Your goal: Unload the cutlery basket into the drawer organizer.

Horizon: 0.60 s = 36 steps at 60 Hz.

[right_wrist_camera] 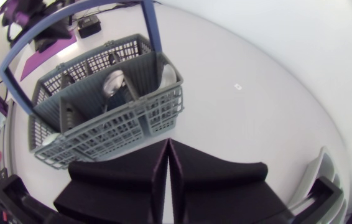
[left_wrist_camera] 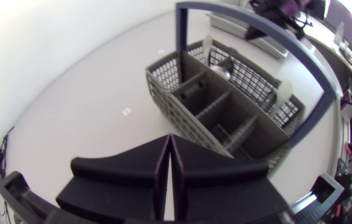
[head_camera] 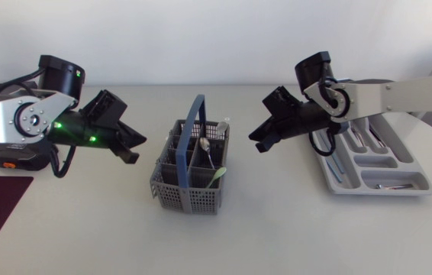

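Cutlery basket (head_camera: 189, 198) on desk (head_camera: 292, 229), spoon (head_camera: 204, 143) inside. Left hand (head_camera: 130, 151) at its 9 o'clock, right hand (head_camera: 259, 145) at 3; both pinched closed, empty.

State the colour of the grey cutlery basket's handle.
Blue arched handle; head view shows it best.

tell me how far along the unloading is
Done: some cutlery lies in the drawer organizer. In hand: nothing; the left gripper and right gripper are shut and empty, either side of the basket. Remaining: a spoon and other pieces stand in the basket.
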Each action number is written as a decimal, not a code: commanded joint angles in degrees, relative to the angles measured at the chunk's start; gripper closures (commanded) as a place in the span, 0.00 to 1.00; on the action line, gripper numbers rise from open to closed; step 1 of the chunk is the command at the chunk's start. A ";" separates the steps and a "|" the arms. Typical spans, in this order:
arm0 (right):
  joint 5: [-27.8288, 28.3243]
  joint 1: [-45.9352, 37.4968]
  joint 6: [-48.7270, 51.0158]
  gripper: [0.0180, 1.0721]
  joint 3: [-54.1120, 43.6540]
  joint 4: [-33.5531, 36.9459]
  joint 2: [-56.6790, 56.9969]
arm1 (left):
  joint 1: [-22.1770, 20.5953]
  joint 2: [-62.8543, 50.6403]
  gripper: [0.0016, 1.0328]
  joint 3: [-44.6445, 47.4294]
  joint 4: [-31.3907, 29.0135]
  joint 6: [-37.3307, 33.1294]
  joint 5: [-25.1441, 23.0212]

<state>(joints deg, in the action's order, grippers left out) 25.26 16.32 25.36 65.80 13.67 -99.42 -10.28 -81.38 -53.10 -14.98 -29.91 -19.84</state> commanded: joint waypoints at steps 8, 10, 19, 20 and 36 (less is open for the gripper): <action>-0.91 -0.14 -5.24 0.95 10.49 -0.58 -9.04 | -3.52 7.73 0.97 7.22 -5.32 -6.04 -2.93; -0.91 -0.14 -5.50 0.95 11.54 -0.49 -9.83 | -4.04 8.26 0.97 7.84 -5.67 -6.65 -2.93; -1.17 -0.41 -6.91 0.95 17.43 0.65 -14.75 | -7.47 10.63 0.97 10.12 -9.80 -9.55 -3.10; -1.09 -0.41 -6.91 0.95 18.14 0.92 -15.37 | -7.82 10.98 0.97 10.21 -10.42 -9.73 -3.28; -0.56 0.73 -7.00 0.95 24.02 3.73 -20.29 | -10.28 12.92 0.97 12.06 -15.69 -12.01 -5.57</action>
<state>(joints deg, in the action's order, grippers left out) 24.23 16.45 19.64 87.66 16.16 -117.71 -20.08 -68.99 -43.35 -29.80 -39.94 -24.67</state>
